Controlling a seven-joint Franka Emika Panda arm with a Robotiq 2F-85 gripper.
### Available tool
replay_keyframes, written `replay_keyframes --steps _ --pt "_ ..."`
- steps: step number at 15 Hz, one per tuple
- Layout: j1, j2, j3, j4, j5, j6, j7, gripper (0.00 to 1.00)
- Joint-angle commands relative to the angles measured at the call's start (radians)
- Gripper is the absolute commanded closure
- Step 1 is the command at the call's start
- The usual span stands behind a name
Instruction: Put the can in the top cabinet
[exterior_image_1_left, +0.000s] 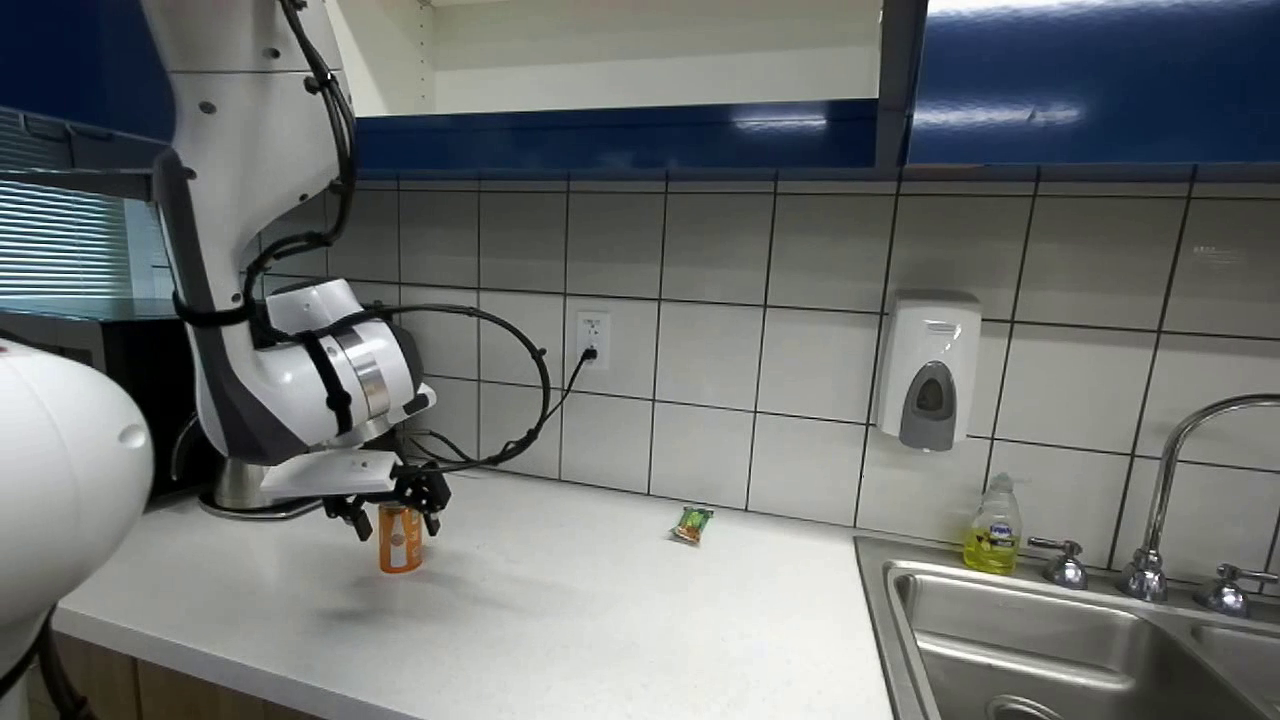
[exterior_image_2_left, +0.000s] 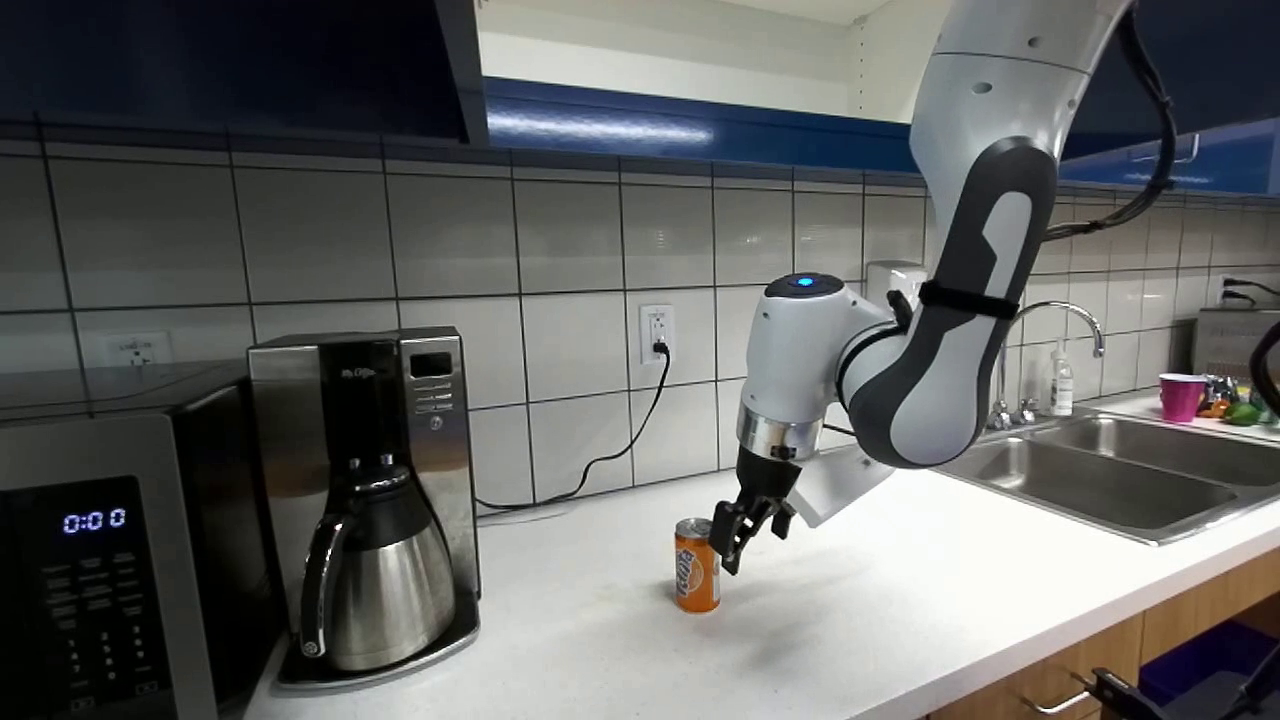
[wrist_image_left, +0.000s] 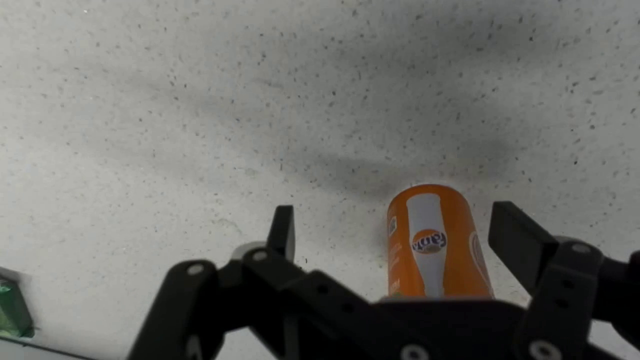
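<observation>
The can, an orange Fanta can, stands upright on the white counter in both exterior views (exterior_image_1_left: 401, 548) (exterior_image_2_left: 694, 578). In the wrist view the can (wrist_image_left: 434, 255) lies between the fingers, nearer the right one, with its upper end hidden behind the gripper body. My gripper (wrist_image_left: 393, 212) is open, with gaps between the can and both fingers. In an exterior view the gripper (exterior_image_2_left: 754, 545) is tilted downward beside the can's upper part. The top cabinet (exterior_image_1_left: 620, 140) hangs above the counter with its cream interior open to view; it also shows in an exterior view (exterior_image_2_left: 700, 128).
A coffee machine with a steel pot (exterior_image_2_left: 395, 600) and a microwave (exterior_image_2_left: 95, 580) stand beside the can. A small green packet (exterior_image_1_left: 692, 524) lies near the tiled wall. The sink (exterior_image_1_left: 875, 600), a soap bottle (exterior_image_1_left: 992, 530) and a wall dispenser (exterior_image_1_left: 930, 370) are farther along.
</observation>
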Motion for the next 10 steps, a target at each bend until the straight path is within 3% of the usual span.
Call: replay_keyframes --steps 1,10 --pt "0.058 0.061 -0.030 0.067 -0.172 0.010 0.217 0.00" --pt "0.155 0.170 -0.063 0.190 -0.529 -0.018 0.679 0.00"
